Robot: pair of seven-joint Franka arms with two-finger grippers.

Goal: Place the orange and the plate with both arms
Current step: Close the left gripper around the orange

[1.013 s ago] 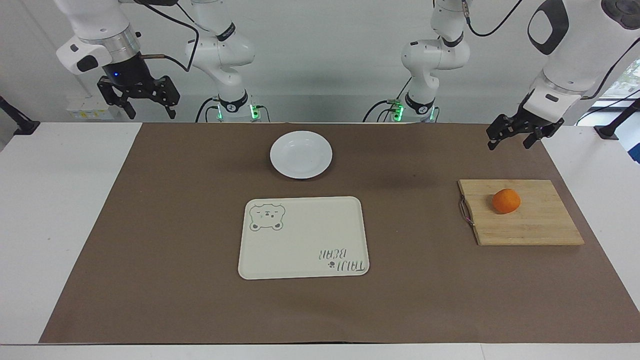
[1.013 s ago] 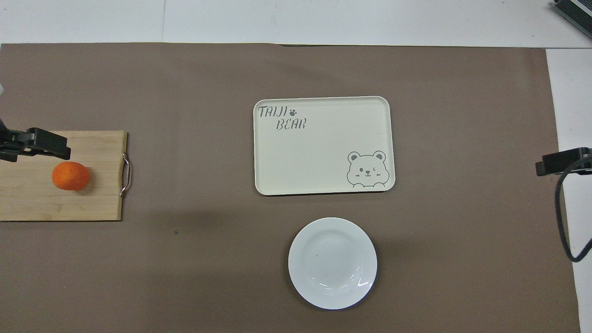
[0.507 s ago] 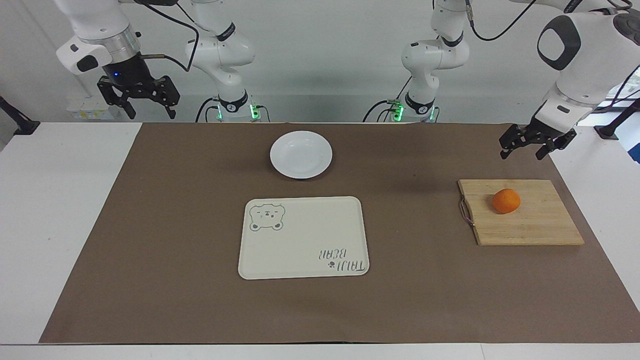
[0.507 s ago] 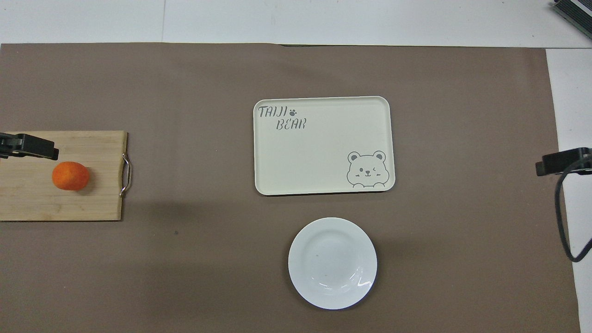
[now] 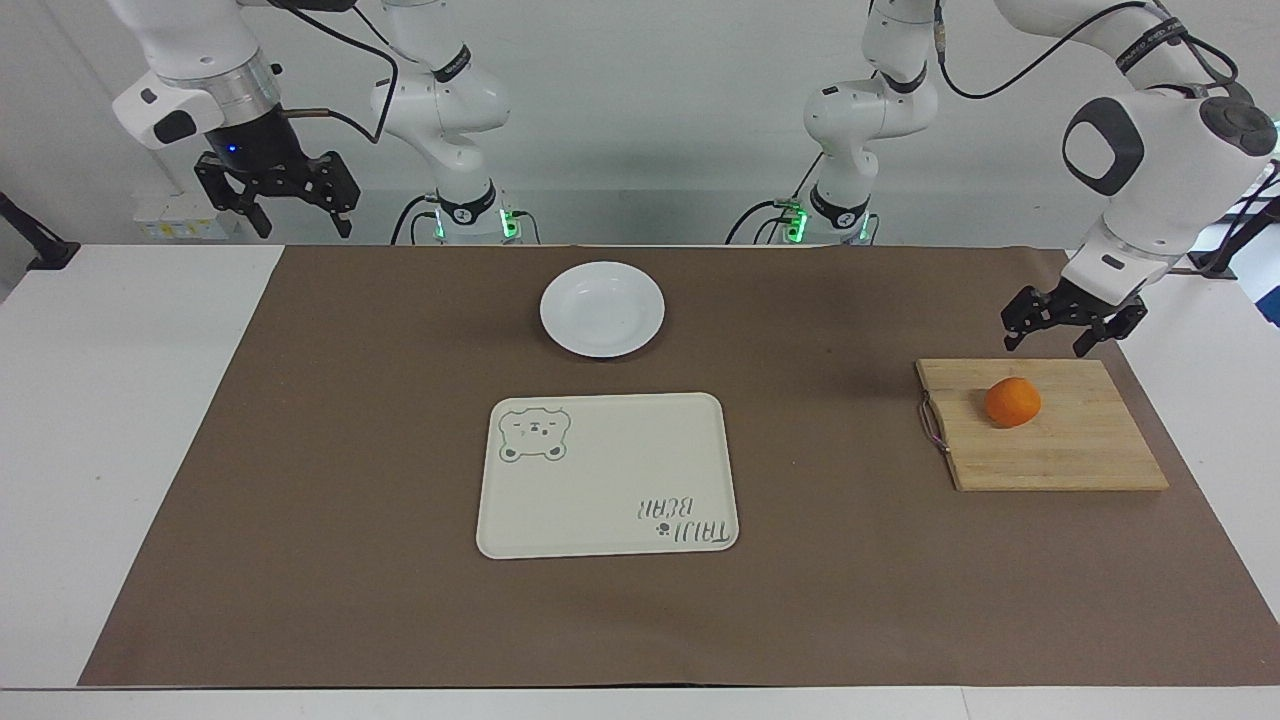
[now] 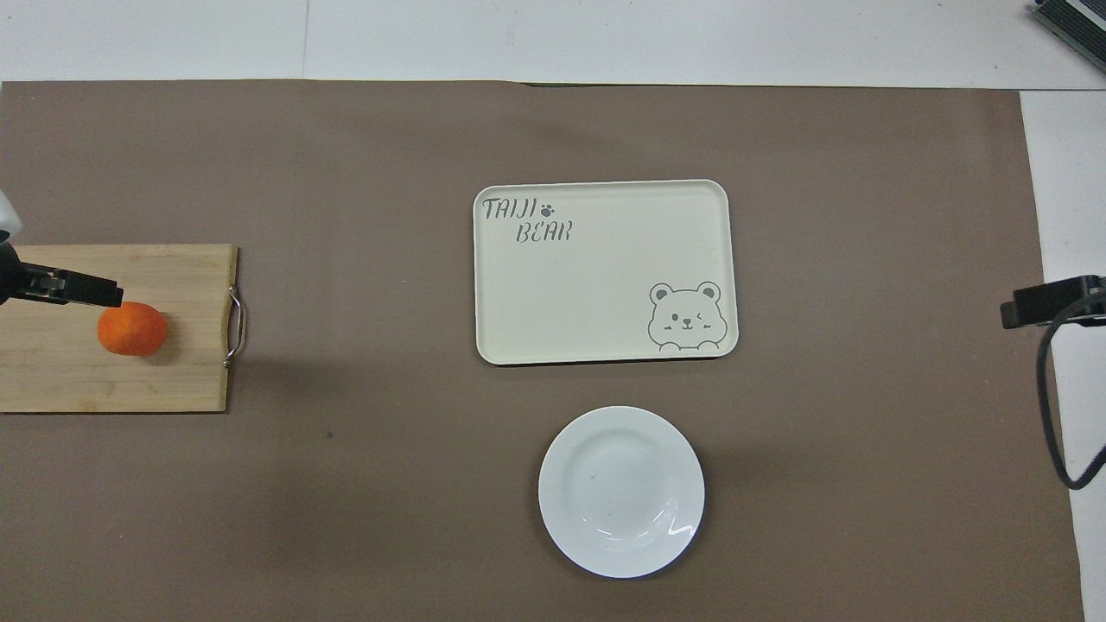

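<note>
My left gripper (image 5: 1048, 340) hangs in the air over the wooden cutting board (image 5: 1050, 440), its fingers spread apart and gripping nothing. In the overhead view one dark finger (image 6: 82, 292) of it shows just above the orange, but the facing view shows clear air between the fingertips and the fruit: no contact.

The orange (image 5: 1012, 402) sits on the cutting board, at the left arm's end of the table, resting on the wood and free of any grip. A small metal handle (image 5: 931, 422) is fixed to the board's edge that faces the table's middle.

The plate (image 5: 602, 309) lies flat on the brown mat (image 5: 330, 450), near the robots and about mid-table, with nothing on it. The cream tray (image 5: 607, 475) with the bear drawing lies farther from the robots than the plate, close to it but not touching, and is bare.

My right gripper (image 5: 277, 195) waits raised over the table edge at the right arm's end, well apart from the plate. Its fingers stand apart and hold nothing.
</note>
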